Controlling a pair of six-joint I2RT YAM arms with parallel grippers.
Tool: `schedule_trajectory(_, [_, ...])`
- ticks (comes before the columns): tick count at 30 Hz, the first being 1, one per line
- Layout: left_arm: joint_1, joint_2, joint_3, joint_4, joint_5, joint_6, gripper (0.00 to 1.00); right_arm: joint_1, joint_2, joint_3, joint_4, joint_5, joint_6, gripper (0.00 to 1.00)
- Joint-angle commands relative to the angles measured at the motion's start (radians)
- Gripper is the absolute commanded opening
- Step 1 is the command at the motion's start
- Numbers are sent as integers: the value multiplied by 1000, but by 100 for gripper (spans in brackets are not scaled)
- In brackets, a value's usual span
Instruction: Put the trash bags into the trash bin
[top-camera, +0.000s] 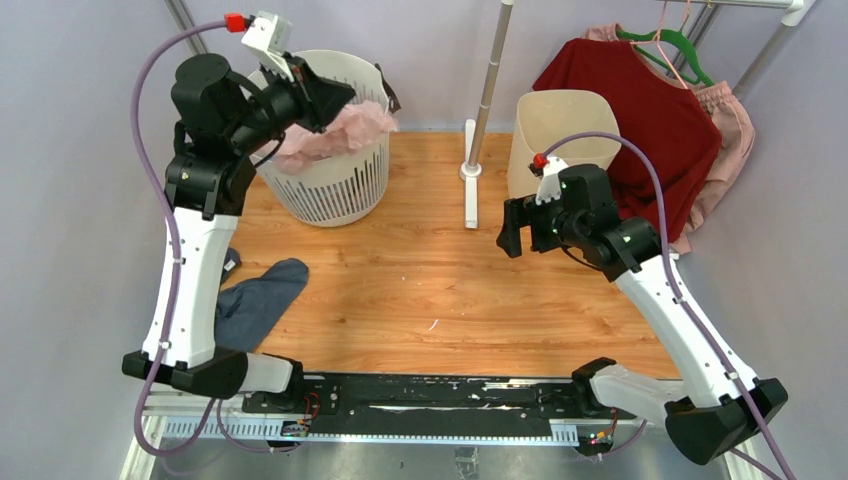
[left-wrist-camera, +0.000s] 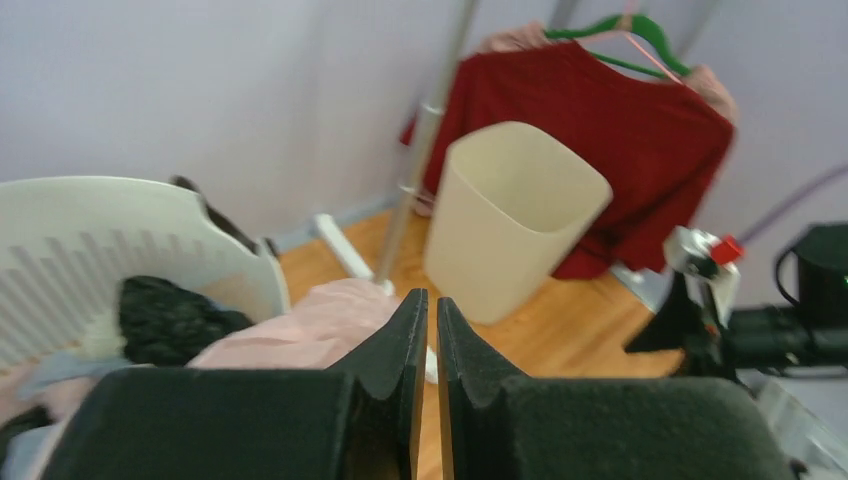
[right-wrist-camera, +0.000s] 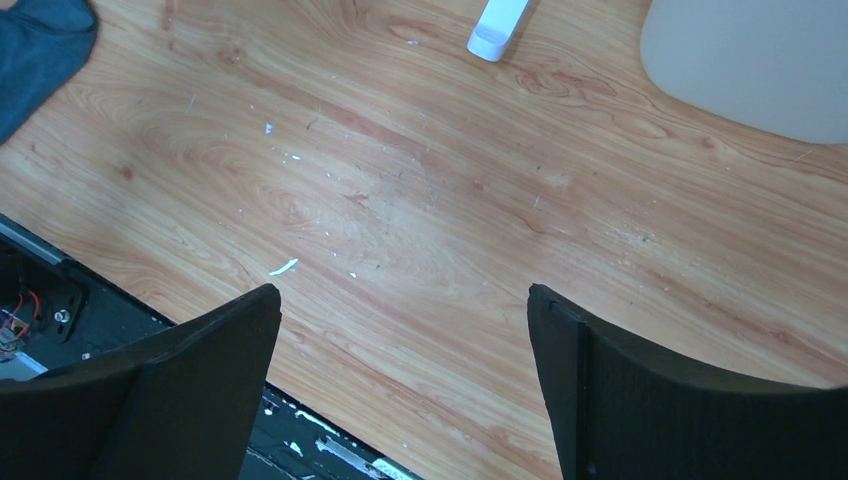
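The pale-pink crinkly trash bag (top-camera: 345, 130) lies heaped in the slotted white basket (top-camera: 330, 190) at the back left, spilling over its right rim. My left gripper (top-camera: 345, 92) hovers just above it, its jaws shut to a hairline gap. In the left wrist view the bag (left-wrist-camera: 310, 330) sits to the left of and below the left gripper (left-wrist-camera: 432, 300), and only floor and a bit of the clothes rack's white foot show through the gap. The cream trash bin (top-camera: 565, 125) stands upright and empty at the back right (left-wrist-camera: 510, 215). My right gripper (top-camera: 512, 240) hangs open over bare floor (right-wrist-camera: 403, 300), in front of the bin (right-wrist-camera: 750, 60).
A clothes-rack pole (top-camera: 490, 80) with a white foot (top-camera: 470, 190) stands between basket and bin. A red shirt (top-camera: 650, 110) hangs behind the bin. A blue-grey cloth (top-camera: 255, 300) lies on the floor beside the left arm. Dark clothing (left-wrist-camera: 170, 315) is also in the basket (left-wrist-camera: 90, 230).
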Motion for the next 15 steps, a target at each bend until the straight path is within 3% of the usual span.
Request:
schedule_trajectory(1, [-35,-74,-146,101,248,-109,13,14,-62,40,-27,21,29,97])
schedule_trajectory(6, [-63,-160,-312,86,178,-51,16,14,-74,43,-35,19,43,97])
schedule_trajectory(9, [-63,-186,-337,-21,24,32,23,14,-70,32,-35,6,50,97])
schedule_trajectory(13, [-63,-256,-382,-24,-403,83,47,14,-78,-3,-15,-23,73,97])
schedule_trajectory(14, [-63,-288,-407,13,-505,86,73,14,-81,-9,-12,-27,80,97])
schedule_trajectory(15, [-63,-301,-427,52,-555,88,81,14,-82,-14,-10,-29,84,97])
